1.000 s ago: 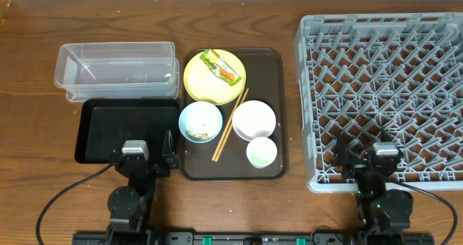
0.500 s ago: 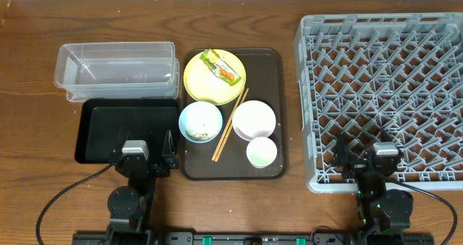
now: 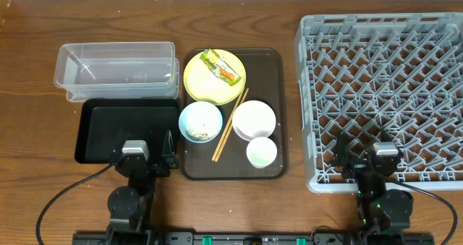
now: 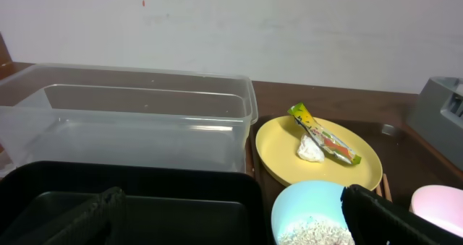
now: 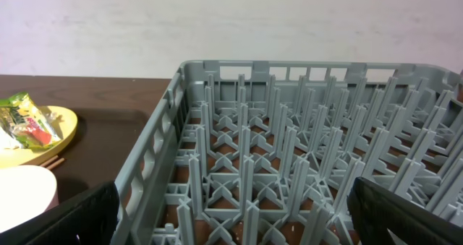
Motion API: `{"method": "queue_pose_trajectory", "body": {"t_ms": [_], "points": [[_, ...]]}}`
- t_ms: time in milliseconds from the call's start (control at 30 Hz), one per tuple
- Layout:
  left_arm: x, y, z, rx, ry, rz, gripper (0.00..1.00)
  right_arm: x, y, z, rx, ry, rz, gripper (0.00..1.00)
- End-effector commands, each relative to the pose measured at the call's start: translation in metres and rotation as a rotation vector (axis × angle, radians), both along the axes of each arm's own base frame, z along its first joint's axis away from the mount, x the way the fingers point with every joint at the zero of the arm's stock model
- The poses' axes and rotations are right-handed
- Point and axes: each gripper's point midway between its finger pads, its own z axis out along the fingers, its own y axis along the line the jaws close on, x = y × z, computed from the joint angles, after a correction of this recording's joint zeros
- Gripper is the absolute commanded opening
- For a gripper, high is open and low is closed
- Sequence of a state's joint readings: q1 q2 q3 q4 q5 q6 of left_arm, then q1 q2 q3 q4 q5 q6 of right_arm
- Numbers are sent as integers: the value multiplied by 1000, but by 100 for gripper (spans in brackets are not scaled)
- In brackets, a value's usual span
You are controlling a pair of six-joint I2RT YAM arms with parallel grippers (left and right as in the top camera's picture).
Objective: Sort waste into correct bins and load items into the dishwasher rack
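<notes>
While both jaws stand released, wrapper (image 3: 221,66) on yellow plate (image 3: 198,86), rice (image 3: 194,134) in blue bowl (image 3: 207,113)

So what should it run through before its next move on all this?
1. The left fingers spread and holding nothing: ok.
2. The right fingers spread and holding nothing: ok.
3. The wrapper lying uncovered on the yellow plate: ok.
4. Room for waste in the clear tub and the black tray: ok, both look empty.
5. Room for dishes in the rack: ok, nothing stands among its pegs.
6. Whether the rice will tip freely out of the blue bowl: cannot tell.
</notes>
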State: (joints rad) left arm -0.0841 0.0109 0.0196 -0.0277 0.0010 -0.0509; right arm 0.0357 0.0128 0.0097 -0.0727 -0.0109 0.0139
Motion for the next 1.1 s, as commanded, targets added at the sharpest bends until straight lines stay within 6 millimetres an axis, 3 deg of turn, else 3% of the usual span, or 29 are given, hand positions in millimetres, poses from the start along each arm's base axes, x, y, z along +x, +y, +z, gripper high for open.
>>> {"method": "queue_pose_trajectory", "body": {"t_ms": [0,667,867,1067], "points": [[-1,2,-18,16,59,9,96,0,0,-1,-11,-1,1,99],[-2,2,-8,-32,56,14,97,-1,7,5,67,-5,37,99],[-5,-3,-11,-26,205,-9,96,-6,6,31,105,-9,33,99],[0,-11,1,-25,382,-51,97,-6,6,32,106,135,26,99]]}}
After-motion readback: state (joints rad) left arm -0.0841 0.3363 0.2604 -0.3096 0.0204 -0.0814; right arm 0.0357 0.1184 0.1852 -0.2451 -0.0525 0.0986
